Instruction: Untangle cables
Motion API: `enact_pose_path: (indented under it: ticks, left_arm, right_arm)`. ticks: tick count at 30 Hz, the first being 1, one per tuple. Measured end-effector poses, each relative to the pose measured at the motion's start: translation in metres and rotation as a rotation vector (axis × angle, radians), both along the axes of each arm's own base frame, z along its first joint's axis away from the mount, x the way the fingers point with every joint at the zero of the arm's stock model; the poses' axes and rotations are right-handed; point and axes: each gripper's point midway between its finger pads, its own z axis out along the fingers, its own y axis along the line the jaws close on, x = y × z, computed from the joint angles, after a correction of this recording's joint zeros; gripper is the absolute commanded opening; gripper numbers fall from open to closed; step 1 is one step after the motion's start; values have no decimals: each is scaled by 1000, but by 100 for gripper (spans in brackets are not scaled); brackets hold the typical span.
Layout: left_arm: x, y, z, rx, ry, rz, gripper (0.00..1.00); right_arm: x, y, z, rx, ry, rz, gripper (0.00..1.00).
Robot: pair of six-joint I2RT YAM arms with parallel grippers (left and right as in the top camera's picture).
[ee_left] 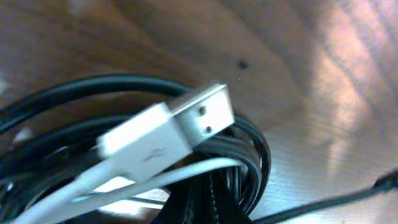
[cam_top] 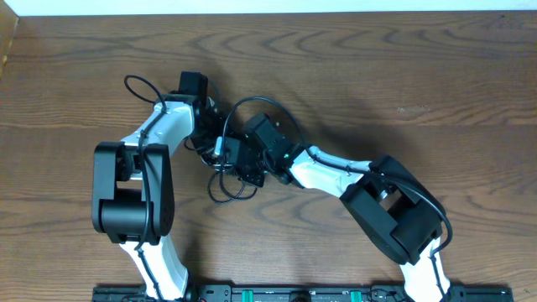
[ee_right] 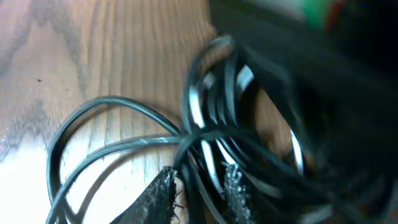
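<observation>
The cables [cam_top: 225, 178] lie tangled on the wooden table between the two arms, with black loops spilling toward the front. In the left wrist view a white cable's USB plug [ee_left: 200, 118] sits on a coil of black cable [ee_left: 252, 155]. My left gripper [ee_left: 217, 202] shows only as dark ribbed fingers pressed together in the black strands; overhead it is at the tangle's upper left [cam_top: 207, 134]. My right gripper [ee_right: 198, 190] has its two fingers close around black cable strands [ee_right: 118, 146]; overhead it is over the tangle [cam_top: 239, 161].
A thicker black robot cable [cam_top: 143, 84] loops out behind the left arm. The table's far edge [cam_top: 268, 13] runs along the top. The arm bases [cam_top: 277, 294] stand at the front edge.
</observation>
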Motion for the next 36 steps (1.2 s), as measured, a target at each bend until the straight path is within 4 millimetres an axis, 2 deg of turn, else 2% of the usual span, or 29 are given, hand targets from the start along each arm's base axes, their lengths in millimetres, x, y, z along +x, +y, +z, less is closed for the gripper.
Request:
enact_pose_path:
  ticks: [2, 5, 11, 13, 18, 23, 24, 26, 33, 36]
  left_arm:
    - [-2, 4, 1, 1, 4, -9, 8]
    - [-4, 11, 3, 25, 5, -11, 9]
    - [-23, 18, 14, 52, 45, -36, 12]
    - [-27, 19, 14, 61, 58, -39, 13]
    - [-33, 23, 13, 72, 87, -35, 22]
    - [-35, 22, 8, 75, 86, -33, 22]
    - [-35, 22, 8, 75, 85, -34, 22]
    - [-34, 22, 6, 75, 75, -36, 8]
    - [-31, 21, -1, 75, 74, -33, 8]
    - [-30, 19, -3, 62, 81, -33, 8]
  right_arm:
    - [1, -7, -2, -5, 44, -24, 17]
    - [4, -16, 3, 1, 96, -41, 17]
    - [47, -67, 4, -41, 149, -243, 18]
    - [53, -74, 9, -34, 149, -264, 22]
    - [45, -62, 34, 23, 129, -191, 27]
    - [40, -60, 36, 29, 113, -147, 28]
    - [40, -60, 35, 28, 110, -140, 28]
    - [36, -61, 33, 13, 101, -114, 30]
    - [13, -45, 29, -28, -17, 69, 35]
    - [9, -41, 26, -61, -85, 119, 38]
